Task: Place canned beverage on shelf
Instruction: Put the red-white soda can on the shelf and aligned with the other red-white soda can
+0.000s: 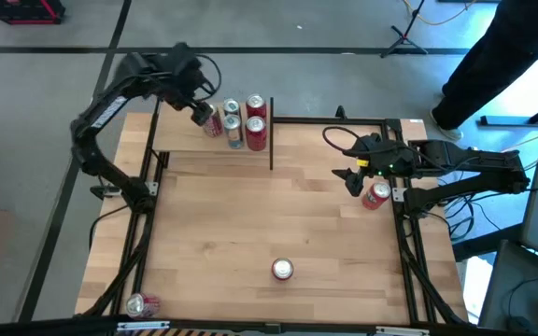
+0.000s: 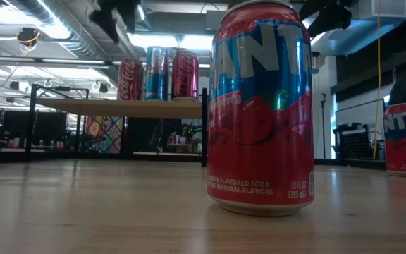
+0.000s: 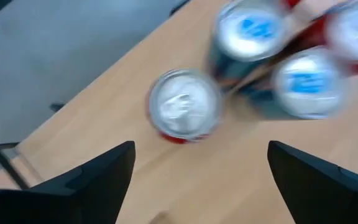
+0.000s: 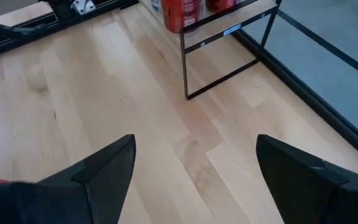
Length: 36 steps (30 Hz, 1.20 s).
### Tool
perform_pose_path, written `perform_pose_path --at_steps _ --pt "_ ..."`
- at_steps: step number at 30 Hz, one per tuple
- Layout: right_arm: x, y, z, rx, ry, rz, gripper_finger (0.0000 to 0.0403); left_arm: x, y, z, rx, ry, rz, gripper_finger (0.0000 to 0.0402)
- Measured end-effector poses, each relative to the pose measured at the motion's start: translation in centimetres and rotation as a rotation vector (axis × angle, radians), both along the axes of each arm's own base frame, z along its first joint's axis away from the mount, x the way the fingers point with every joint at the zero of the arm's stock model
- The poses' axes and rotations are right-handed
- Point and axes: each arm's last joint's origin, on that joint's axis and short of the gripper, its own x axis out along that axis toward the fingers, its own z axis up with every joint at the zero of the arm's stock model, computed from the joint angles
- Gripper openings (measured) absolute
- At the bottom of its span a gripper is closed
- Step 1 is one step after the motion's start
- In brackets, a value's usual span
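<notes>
The shelf [image 1: 177, 136] stands at the table's far left; it also shows in the low view [image 2: 118, 107]. Several cans stand upright on its board, among them a red one [image 3: 185, 107] nearest the left edge, also in the high view [image 1: 213, 123]. My left gripper [image 3: 197, 180] is open and hovers just above that can [image 1: 200, 112], touching nothing. My right gripper [image 4: 194, 180] is open and empty over the table's right side [image 1: 348, 177]. A red Fanta can [image 1: 376, 194] stands right beside it.
A red and blue Fanta can [image 1: 282, 270] stands upright at the table's near middle, filling the low view [image 2: 259, 106]. Another can [image 1: 143, 304] stands at the near left corner. The shelf's black upright [image 4: 185, 62] stands ahead of my right gripper. A person [image 1: 493, 65] stands beyond the far right corner.
</notes>
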Motion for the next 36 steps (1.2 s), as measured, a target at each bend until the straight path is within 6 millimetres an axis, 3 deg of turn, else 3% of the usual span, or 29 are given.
perform_pose_path --at_steps 7,15,27,36 --pt "0.0 0.0 0.0 0.004 -0.001 0.006 0.0321 -1.0 -5.0 2.6 0.005 -0.171 -0.045 0.0354" --pt "0.0 0.1 0.0 -0.047 0.025 0.089 0.0321 0.6 -12.3 3.5 -0.107 -0.307 -0.173 0.0354" --pt "0.7 0.6 0.5 -0.032 -0.041 0.287 0.0321 3.7 -22.8 1.5 -0.292 -0.237 -0.265 0.0354" --pt "2.9 2.9 -0.1 0.073 -0.069 0.405 0.0321 2.8 -29.2 -0.2 -0.316 -0.127 -0.364 0.0354"
